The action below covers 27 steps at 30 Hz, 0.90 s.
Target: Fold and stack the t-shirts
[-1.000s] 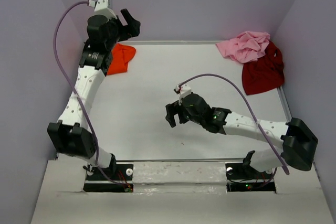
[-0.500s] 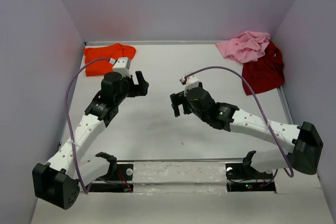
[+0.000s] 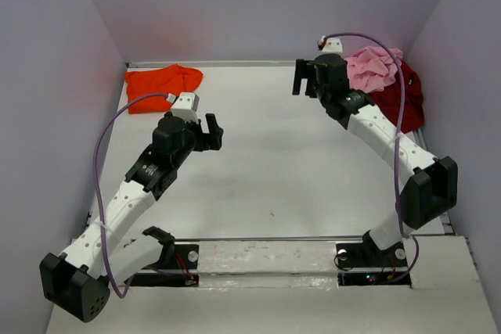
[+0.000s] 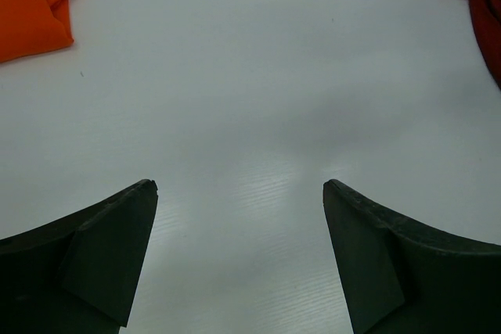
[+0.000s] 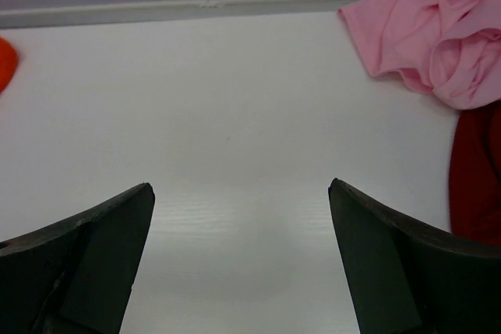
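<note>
Swung over to just beside pink t-shirt: right hand, spread wide, empty. Left hand well left of it, also wide. Probably fetching next shirt for folding.

No text, label, brand, number or sign can be read anywhere

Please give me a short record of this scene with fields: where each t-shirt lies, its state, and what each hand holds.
orange t-shirt: far left corner of the table, fairly flat; fold unclear
pink t-shirt: far right corner, crumpled heap
dark red t-shirt: far right, touching the pink one, crumpled
left hand: open, empty, over bare table
right hand: open, empty, just left of the pink t-shirt
stack: none yet
</note>
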Each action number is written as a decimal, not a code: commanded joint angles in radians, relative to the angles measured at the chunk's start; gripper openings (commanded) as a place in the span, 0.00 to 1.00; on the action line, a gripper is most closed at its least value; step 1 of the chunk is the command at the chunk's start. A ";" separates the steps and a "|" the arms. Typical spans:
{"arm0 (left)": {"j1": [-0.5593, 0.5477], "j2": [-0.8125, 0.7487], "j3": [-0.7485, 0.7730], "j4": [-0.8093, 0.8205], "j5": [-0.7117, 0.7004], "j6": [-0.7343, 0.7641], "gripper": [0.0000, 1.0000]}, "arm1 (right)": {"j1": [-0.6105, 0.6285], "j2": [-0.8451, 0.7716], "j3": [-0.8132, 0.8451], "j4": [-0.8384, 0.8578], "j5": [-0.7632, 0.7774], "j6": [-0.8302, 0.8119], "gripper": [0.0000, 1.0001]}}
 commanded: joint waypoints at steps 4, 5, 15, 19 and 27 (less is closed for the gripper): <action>-0.008 0.010 0.003 0.005 -0.039 -0.014 0.96 | -0.175 0.201 0.246 -0.026 0.008 -0.008 0.96; -0.010 0.000 0.001 0.003 -0.048 -0.020 0.96 | -0.184 0.245 0.260 0.005 0.023 -0.014 0.96; -0.018 -0.037 -0.005 0.002 -0.096 -0.020 0.97 | -0.245 0.571 0.547 -0.052 0.166 -0.109 0.97; -0.018 -0.046 -0.005 0.002 -0.095 -0.020 0.96 | -0.273 0.697 0.699 -0.102 0.187 -0.114 0.97; -0.018 -0.056 -0.003 -0.003 -0.107 -0.016 0.97 | -0.319 0.893 0.897 -0.110 0.257 -0.164 0.97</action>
